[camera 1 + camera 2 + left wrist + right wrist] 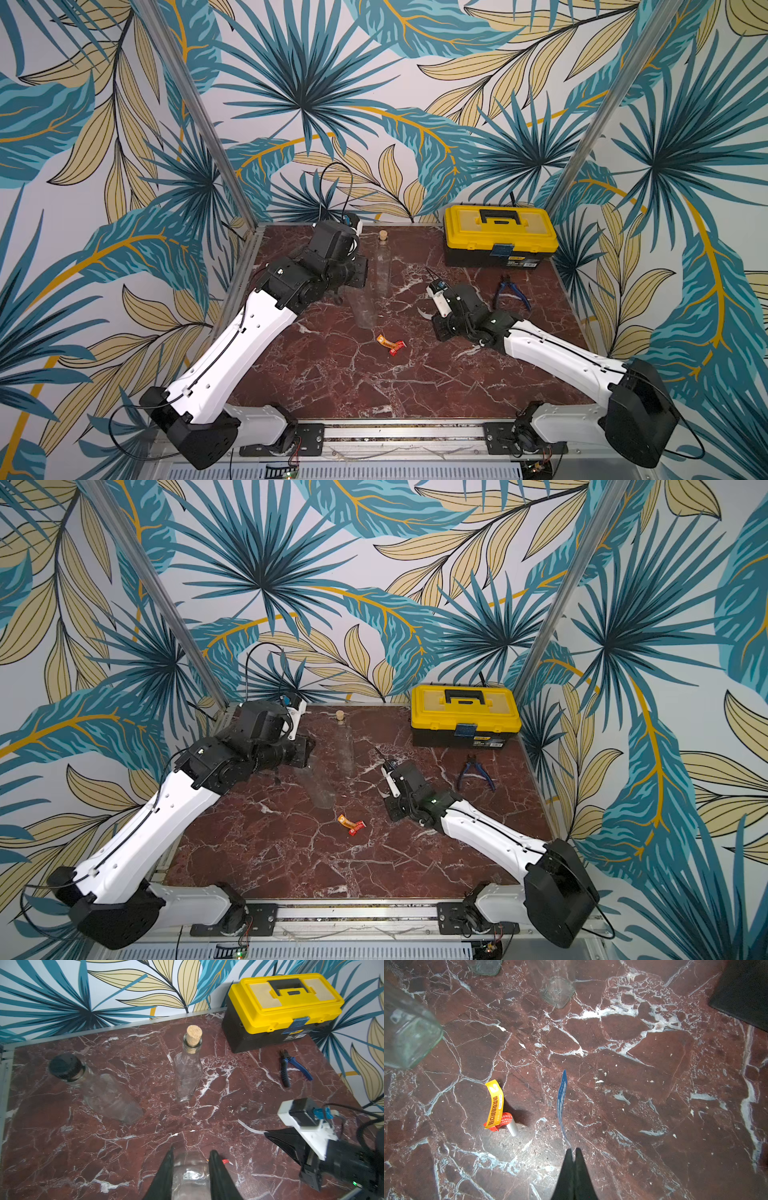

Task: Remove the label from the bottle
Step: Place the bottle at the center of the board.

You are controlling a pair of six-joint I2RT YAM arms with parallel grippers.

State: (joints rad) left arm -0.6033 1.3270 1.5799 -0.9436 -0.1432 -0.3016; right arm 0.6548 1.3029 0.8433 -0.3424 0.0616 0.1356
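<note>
My left gripper (192,1152) is shut on a clear glass bottle (190,1176), which shows bare between the black fingers. In a top view that bottle (363,309) hangs tilted well above the marble, right of the left wrist. My right gripper (573,1149) is shut on the end of a thin blue label (562,1103) that stands free over the table, apart from the bottle. From the left wrist the strip's white back (250,1128) shows at the right gripper's tips. A crumpled orange and red label (390,345) lies on the table between the arms.
A corked clear bottle (189,1072) and a black-capped clear bottle (97,1088) stand toward the back. A yellow and black toolbox (498,232) sits at the back right, with blue-handled pliers (511,291) in front of it. Walls enclose the marble table (374,386).
</note>
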